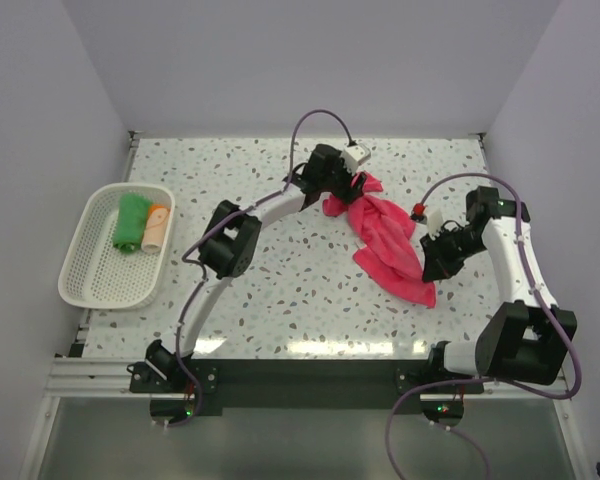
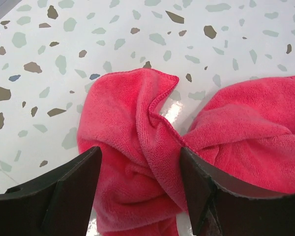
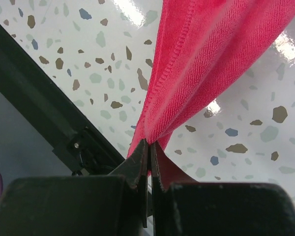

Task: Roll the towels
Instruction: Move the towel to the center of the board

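Pink-red towel is lying crumpled on the counter, right of centre, its long axis running diagonally from the far left toward the near right. At the far-left end the left hand is hanging with fingers spread, straddling a bunched corner without closing on it. At the near-right end the right hand is pinching an edge, fingers pressed together on the cloth, which is stretching taut away from it. With one hand at each end of the towel's length, spreading it flat probably depends on the left hand closing on its corner. The green towel and the peach towel are sitting rolled in the basket.
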